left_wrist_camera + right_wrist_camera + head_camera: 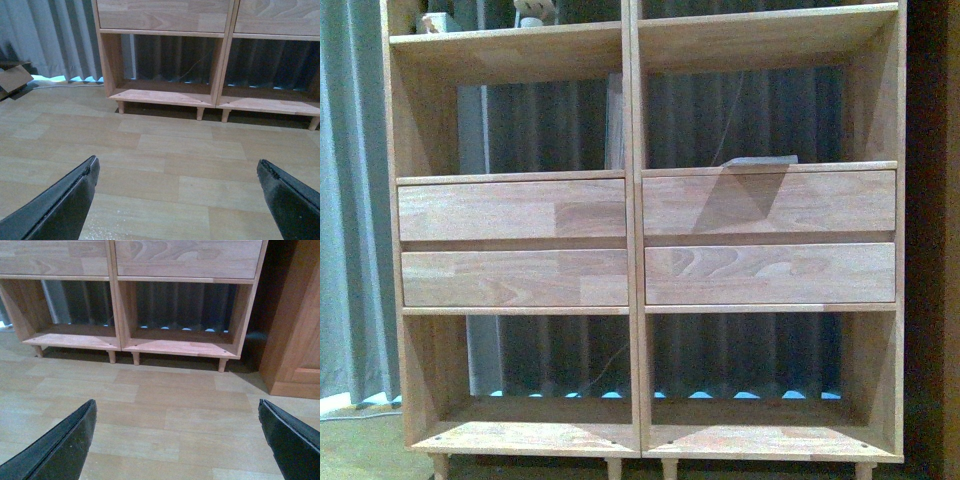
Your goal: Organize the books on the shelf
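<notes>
My left gripper (pixel 177 164) hangs low over the wood floor (pixel 165 145), its two black fingers (pixel 70 200) spread wide with nothing between them. My right gripper (pixel 177 405) is the same: fingers far apart, bare planks under them. Past the left one, a scrap of cardboard (pixel 14 77) lies on the floor by the grey curtain (pixel 55 40). Past the right one stands the darker orange-brown cabinet (pixel 295 335), just beside the shelf's end.

From the front view, the shelf (pixel 631 250) fills the frame. Four plain drawer fronts (pixel 510 210) sit across the middle, with open bays above and below them. In the centre-right bay, a thin pale book (pixel 760 160) lies flat on the board just above the upper right drawer. In the centre-left bay, a pale upright slab (pixel 615 120) stands against the central upright. It may be the other book, but it is too dim to tell. Small objects (pixel 440 20) sit on the top-left board, too cut off to name.
</notes>
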